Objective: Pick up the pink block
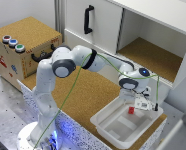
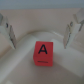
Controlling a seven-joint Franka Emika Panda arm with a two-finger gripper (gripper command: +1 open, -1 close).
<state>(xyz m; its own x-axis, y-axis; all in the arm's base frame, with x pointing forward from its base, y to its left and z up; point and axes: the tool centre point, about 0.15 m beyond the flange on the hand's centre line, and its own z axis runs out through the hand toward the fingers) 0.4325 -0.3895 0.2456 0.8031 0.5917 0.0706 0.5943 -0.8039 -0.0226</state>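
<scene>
Here, scene: a white Panda arm [image 1: 68,65] is seen reaching from its base at the lower part of the exterior view toward that view's right, over a cork-topped work surface [image 1: 85,95].
Gripper: the gripper [image 1: 134,104] is held pointing downward above a white tray [image 1: 113,131], close over its inside.
Gripper state: the jaws are spread wide; in the wrist view the two fingers [image 2: 9,30] are seen well apart, one on either side of the cube, with nothing held between them.
Pink block: the pink block [image 2: 42,54] is found resting on the floor of the white tray, under the gripper and between the lines of the two fingers, touched by neither.
Block markings: a black letter "A" is shown on the upper face in the wrist view; the cube is seen in the exterior view [image 1: 131,110] as a small red spot just beside the gripper.
Tray: the tray is set at the edge of the cork surface, toward the exterior view's right, and its curved inner wall is seen behind the cube in the wrist view.
Cable: a green cable [image 1: 68,100] is run along the arm from base to wrist.
Surroundings: a cork-covered box [image 1: 25,47] with coloured buttons is placed at the exterior view's left, and a white cabinet [image 1: 143,30] with an open compartment is stood behind the arm.
</scene>
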